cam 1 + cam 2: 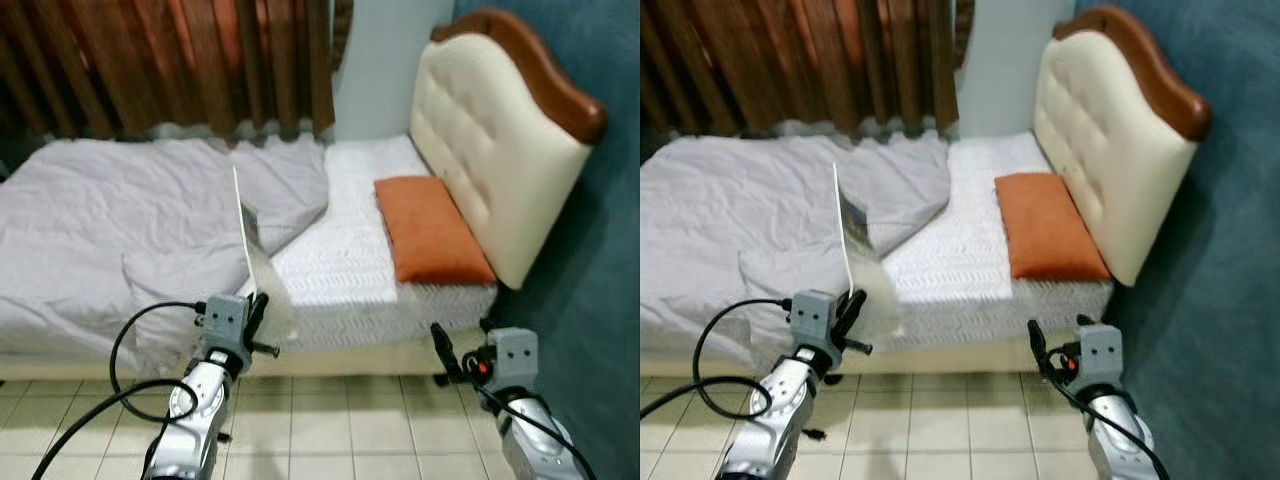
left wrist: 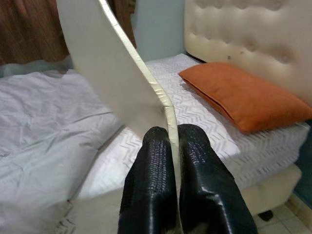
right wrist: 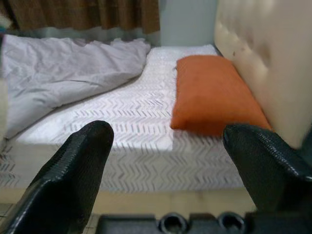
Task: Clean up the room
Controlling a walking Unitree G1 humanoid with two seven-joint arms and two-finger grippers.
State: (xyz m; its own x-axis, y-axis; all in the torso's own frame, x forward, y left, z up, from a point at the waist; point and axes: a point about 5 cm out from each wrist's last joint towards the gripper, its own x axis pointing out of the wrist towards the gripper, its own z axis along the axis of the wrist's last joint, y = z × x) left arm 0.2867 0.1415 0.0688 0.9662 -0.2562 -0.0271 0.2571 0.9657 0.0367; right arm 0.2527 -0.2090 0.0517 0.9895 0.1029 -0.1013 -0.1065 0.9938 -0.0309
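My left gripper [image 1: 259, 312] is shut on the lower edge of a thin cream sheet [image 1: 250, 240], which stands upright and edge-on in front of the bed. Seen from the left wrist, the two black fingers [image 2: 156, 165] pinch the sheet [image 2: 114, 73] between them. My right gripper [image 1: 441, 345] is open and holds nothing. It hovers low by the bed's front right corner, and from the right wrist its fingers [image 3: 78, 165] stand wide apart, facing the orange pillow [image 3: 209, 92].
A crumpled grey blanket [image 1: 120, 210] covers the left of the bed. The white mattress [image 1: 340, 260] and orange pillow [image 1: 430, 230] lie before the cream headboard [image 1: 500, 130]. Brown curtains [image 1: 170, 60] hang behind, a blue wall [image 1: 610, 260] stands right, and tiled floor [image 1: 330, 420] lies below.
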